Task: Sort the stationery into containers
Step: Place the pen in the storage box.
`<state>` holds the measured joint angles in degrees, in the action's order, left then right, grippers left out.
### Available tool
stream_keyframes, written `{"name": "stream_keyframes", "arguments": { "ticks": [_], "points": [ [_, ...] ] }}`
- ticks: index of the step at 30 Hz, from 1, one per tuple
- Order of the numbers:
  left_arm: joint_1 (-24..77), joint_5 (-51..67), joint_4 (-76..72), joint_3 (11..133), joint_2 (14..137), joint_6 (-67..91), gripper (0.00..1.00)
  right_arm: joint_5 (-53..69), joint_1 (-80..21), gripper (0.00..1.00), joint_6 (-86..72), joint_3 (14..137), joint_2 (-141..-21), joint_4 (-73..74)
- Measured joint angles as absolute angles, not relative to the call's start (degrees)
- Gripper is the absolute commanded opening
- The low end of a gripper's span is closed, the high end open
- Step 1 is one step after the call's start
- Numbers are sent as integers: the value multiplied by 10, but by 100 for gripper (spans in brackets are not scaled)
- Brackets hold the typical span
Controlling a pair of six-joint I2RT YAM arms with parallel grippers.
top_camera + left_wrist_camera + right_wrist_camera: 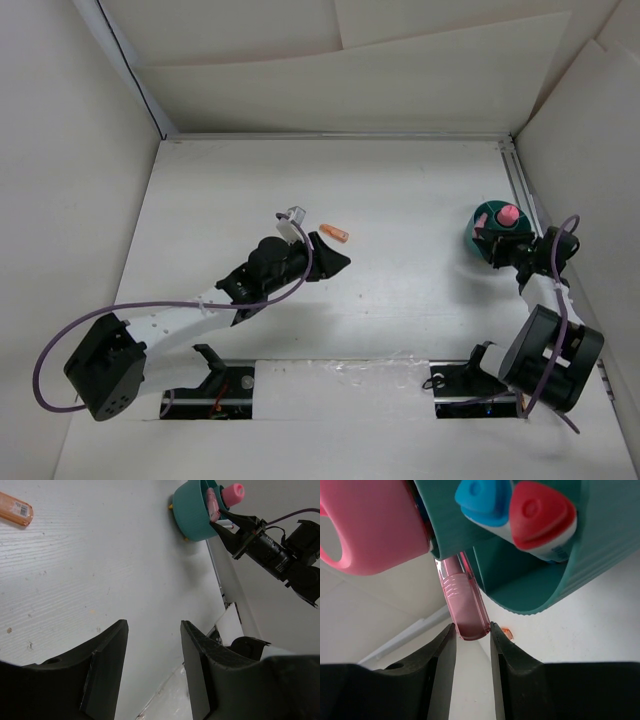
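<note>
The round teal organizer (487,232) stands at the far right of the table; it also shows in the left wrist view (192,511) and the right wrist view (530,575). It holds a fat pink-capped cylinder (370,530), a blue-capped piece (482,500) and a red-capped pen (540,515). My right gripper (470,632) is shut on the tip of a clear pink piece (462,600), whose other end leans into the organizer. An orange piece (335,234) lies on the table, just beyond my left gripper (335,260), which is open and empty. The same orange piece shows in the left wrist view (15,509).
White walls enclose the table on the left, back and right. A metal rail (522,190) runs along the right edge, close behind the organizer. The right arm's black wrist (280,560) reaches toward the organizer from the near side.
</note>
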<state>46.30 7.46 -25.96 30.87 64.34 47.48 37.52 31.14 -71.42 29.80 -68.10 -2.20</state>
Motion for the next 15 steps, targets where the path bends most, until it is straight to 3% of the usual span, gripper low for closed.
{"name": "stream_keyframes", "arguments": {
  "ticks": [15],
  "points": [
    [463, 75, -260, 309, 643, 475, 43, 392, 312, 21, -744, 298, -717, -76]
  ]
}}
